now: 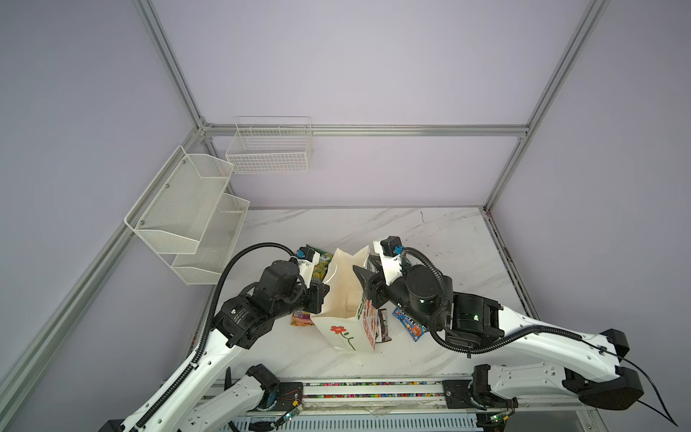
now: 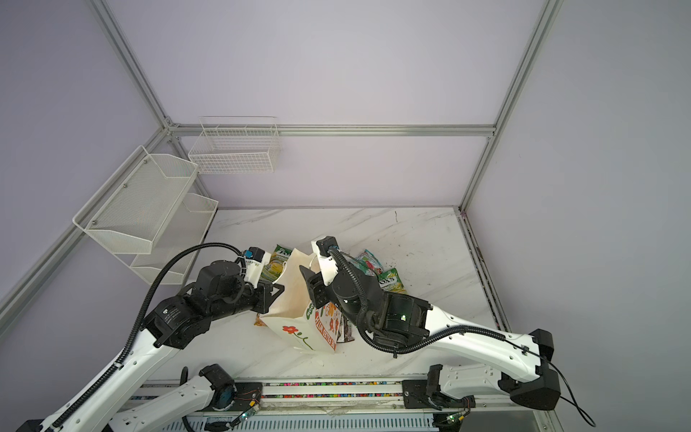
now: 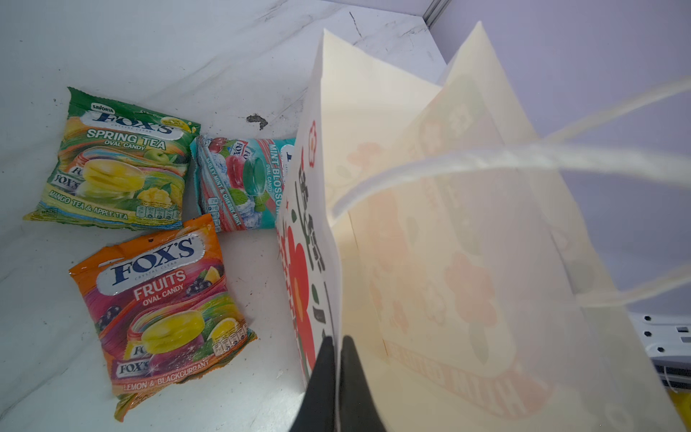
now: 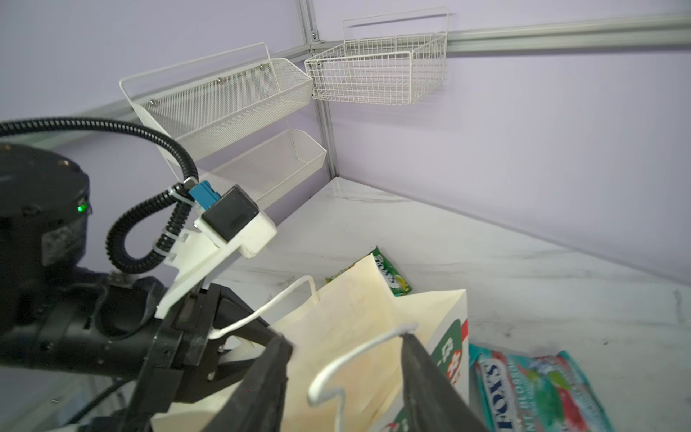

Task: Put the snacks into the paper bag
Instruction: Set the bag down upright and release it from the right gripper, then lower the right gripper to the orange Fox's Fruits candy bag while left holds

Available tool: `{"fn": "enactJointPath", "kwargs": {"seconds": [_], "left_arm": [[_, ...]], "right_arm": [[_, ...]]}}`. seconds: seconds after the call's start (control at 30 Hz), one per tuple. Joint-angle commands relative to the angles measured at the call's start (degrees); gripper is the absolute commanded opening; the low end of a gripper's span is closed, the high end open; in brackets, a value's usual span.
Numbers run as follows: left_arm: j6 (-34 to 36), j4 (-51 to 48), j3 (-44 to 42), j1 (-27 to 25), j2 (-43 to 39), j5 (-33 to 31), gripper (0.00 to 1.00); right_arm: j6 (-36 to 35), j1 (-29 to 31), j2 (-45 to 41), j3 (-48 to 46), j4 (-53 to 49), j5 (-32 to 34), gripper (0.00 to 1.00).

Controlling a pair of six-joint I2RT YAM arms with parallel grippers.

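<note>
Nearest the robot's base, the paper bag [image 1: 344,334] stands on the marble table [image 1: 441,239] with its mouth open, and I can make out no packet inside it. Just left of the bag's near corner lies the orange-purple FOX'S pouch [image 3: 164,310]. Just right of that corner lies the dark brown bar [image 1: 383,325], and past it the blue M&M's packet [image 1: 409,327]. At the bag's left wall the left gripper [image 3: 336,346] is pinched tight on the paper edge. Over the bag's right rim the right gripper [image 4: 344,344] has its jaws well apart and holds nothing, with a white cord handle [image 4: 389,334] looping between them. Behind the bag's left side lie a green FOX'S pouch [image 3: 112,161] and a teal FOX'S pouch [image 3: 243,179], the teal one partly hidden by the bag. Behind its right side lie a second teal pouch [image 2: 368,263] and a second green pouch [image 2: 392,286]. Farthest from the bag, white wire baskets [image 1: 269,149] hang on the walls. The risk, as I judge it, is the thin paper. A pull from the single pinch could crease, tear or tip the bag. Closing the right jaws here would likely catch only the cord and swing the bag. The glossy packets lying against the bag may slip or get shoved.
</note>
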Motion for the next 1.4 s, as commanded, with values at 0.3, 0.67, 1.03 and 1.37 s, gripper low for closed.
{"fn": "enactJointPath", "kwargs": {"seconds": [0.3, 0.67, 1.03, 1.37], "left_arm": [[2.39, -5.02, 14.30, 0.00, 3.92, -8.48, 0.00], [2.92, -14.99, 29.98, 0.00, 8.57, -20.10, 0.00], [3.88, -20.31, 36.95, 0.09, 10.40, -33.73, 0.00], [6.50, -24.47, 38.70, 1.26, 12.57, -39.94, 0.00]], "right_arm": [[0.77, 0.31, -3.42, 1.72, -3.35, -2.16, 0.97], [5.77, 0.28, -11.69, 0.22, -5.83, 2.11, 0.97], [13.84, -0.26, -13.31, -3.86, -10.18, 9.70, 0.97], [17.25, -23.30, -6.03, -7.22, -10.00, -23.14, 0.96]]}}
